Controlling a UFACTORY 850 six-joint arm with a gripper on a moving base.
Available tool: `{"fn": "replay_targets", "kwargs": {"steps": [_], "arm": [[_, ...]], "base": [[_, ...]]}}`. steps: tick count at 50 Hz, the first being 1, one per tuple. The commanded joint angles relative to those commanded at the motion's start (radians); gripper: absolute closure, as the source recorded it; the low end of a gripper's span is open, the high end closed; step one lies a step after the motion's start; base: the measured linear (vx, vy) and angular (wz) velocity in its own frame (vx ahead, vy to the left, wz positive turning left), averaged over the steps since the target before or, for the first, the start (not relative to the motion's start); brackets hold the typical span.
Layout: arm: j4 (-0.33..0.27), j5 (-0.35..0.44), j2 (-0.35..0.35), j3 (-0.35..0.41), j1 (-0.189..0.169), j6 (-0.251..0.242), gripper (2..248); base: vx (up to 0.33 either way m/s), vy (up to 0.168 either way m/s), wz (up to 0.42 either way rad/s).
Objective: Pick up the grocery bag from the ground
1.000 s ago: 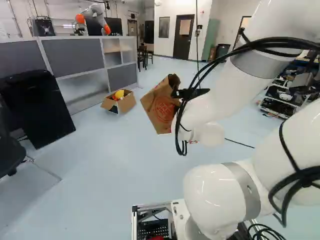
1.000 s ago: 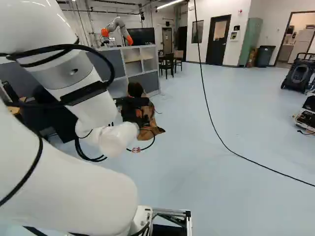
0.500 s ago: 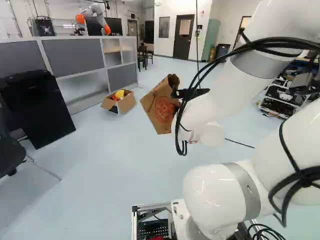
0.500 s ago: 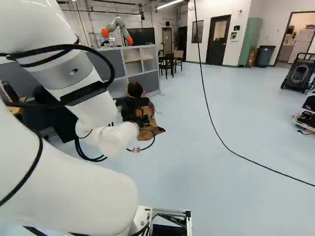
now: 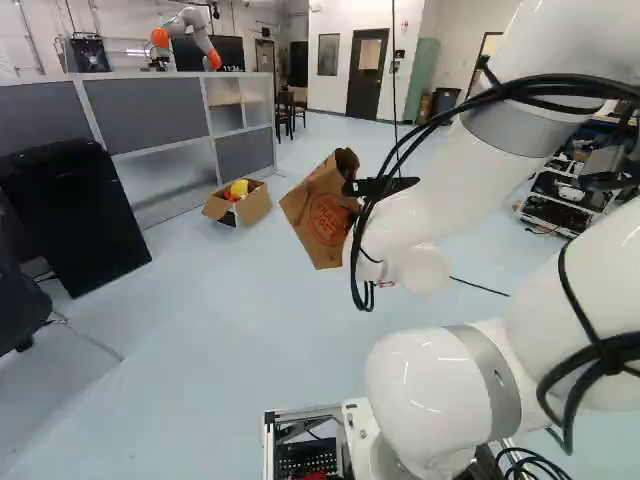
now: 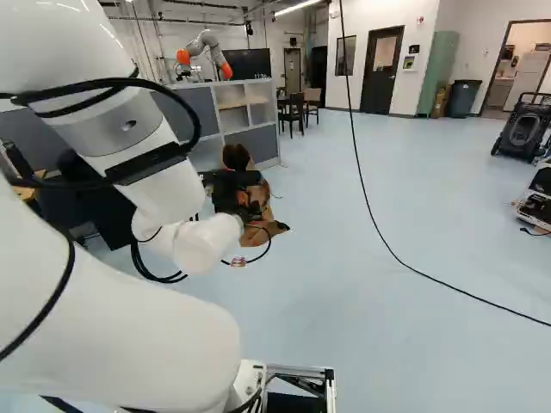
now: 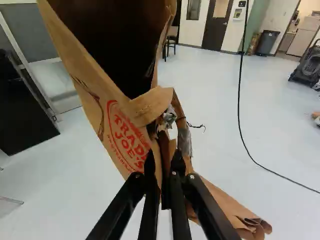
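"Where is the paper grocery bag hanging?"
"Seemingly above the floor, tilting; the gripper is pinching its side, fingers nearly together."
"Handling?"
"Likely light, limp, tearable; its folded rim is offering firmer hold."

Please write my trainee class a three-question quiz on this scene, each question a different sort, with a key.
1. True or false: the gripper is shut on the grocery bag.

2. Multiple choice: what colour is the round printed emblem on the bag?
a) green
b) red
c) blue

3. Fill the gap: in the left base view, the open cardboard box near the grey partition has a bright ____ thing in it.

Key: 1 true; 2 b; 3 yellow.
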Motion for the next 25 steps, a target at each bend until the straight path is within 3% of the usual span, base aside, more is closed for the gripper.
{"fn": "replay_targets", "kwargs": {"steps": [25], "arm": [[0.000, 0.000, 0.000, 0.000, 0.000, 0.000, 229]], "base": [[0.000, 0.000, 0.000]]}}
